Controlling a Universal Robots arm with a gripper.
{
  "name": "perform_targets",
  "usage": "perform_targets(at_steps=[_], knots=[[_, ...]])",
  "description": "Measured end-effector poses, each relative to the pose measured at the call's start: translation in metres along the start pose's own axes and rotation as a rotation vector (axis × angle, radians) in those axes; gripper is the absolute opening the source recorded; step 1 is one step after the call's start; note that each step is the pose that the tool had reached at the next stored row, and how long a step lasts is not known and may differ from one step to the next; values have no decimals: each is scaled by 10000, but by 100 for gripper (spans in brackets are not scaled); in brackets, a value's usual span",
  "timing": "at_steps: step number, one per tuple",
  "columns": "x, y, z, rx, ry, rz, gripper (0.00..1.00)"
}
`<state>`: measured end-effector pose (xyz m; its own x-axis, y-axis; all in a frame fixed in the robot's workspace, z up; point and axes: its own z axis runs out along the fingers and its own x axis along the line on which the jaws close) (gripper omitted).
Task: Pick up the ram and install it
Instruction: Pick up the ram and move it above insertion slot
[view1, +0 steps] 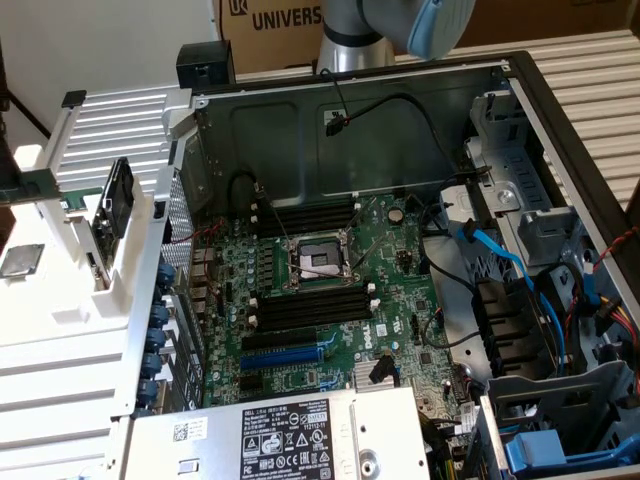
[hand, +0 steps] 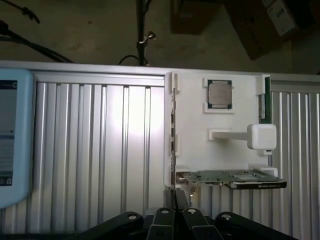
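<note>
The hand (hand: 176, 202) hangs over a ribbed metal bench (hand: 100, 150), its fingers (hand: 164, 220) drawn narrow, close together with the ram between them; just beyond the fingertips begins a white holder (hand: 192, 120) lying on the bench; nearest the hand on that holder is a green card (hand: 230, 178) standing on its edge, across the hand's line and a little to one side; farther from the hand comes a white block (hand: 261, 136), and farther again a square silver chip (hand: 219, 94) in its own pocket; the ram (hand: 262, 102) reaches out from the fingertips along the holder's side, past the card and the block, held in the fingers; in the exterior view the arm (view1: 400, 25) rises behind an open computer (view1: 350, 130), which sits at the exterior view's right of the holder; its green board (view1: 330, 290) carries black memory slots (view1: 310, 312) and a blue slot (view1: 285, 357), all apart from the ram
</note>
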<state>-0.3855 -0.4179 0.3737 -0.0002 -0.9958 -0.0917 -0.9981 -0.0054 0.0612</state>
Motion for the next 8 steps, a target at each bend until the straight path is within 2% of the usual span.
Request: perform_targets(at_steps=[1,5,6,8], knots=[[4,-57,-30,-3,0,0,12],[6,-186,-105,-5,-1,0,12],[5,-273,-165,-6,-1,0,12],[4,-335,-202,-6,-2,1,12]])
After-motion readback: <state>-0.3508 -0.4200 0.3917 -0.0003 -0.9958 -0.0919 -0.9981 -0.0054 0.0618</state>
